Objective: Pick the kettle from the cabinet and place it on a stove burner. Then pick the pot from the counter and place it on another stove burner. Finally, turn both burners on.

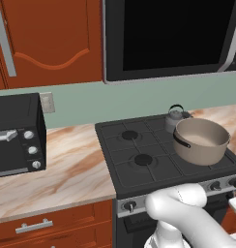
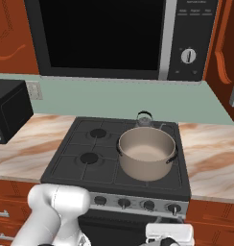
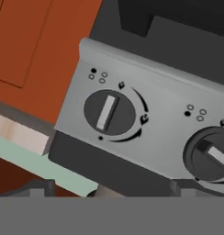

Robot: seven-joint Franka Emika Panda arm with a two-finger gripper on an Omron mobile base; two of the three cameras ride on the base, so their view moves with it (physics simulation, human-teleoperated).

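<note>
The wide grey-beige pot point(image 1: 202, 140) point(image 2: 146, 153) stands on the front right burner of the black cooktop point(image 2: 66, 166). Behind it the small grey kettle point(image 1: 175, 117) point(image 2: 144, 118) sits on the rear right burner, half hidden by the pot. Both left burners point(image 1: 143, 159) point(image 2: 88, 158) are bare. My gripper point(image 3: 109, 190) is low in front of the stove's silver front, open, with nothing between its fingers. Straight ahead of it is the end knob point(image 3: 109, 112) of the panel, and a second knob point(image 3: 210, 156) lies beside that one. My white hand point(image 2: 169, 235) hangs below the rightmost knob point(image 2: 174, 208).
A black toaster oven point(image 1: 16, 135) sits on the marble counter point(image 1: 66, 169) left of the stove. A microwave point(image 2: 114, 38) hangs above the cooktop. Reddish wall cabinets point(image 1: 52, 43) point(image 2: 227, 53) flank it, doors shut. Drawers point(image 1: 42, 225) run under the counter.
</note>
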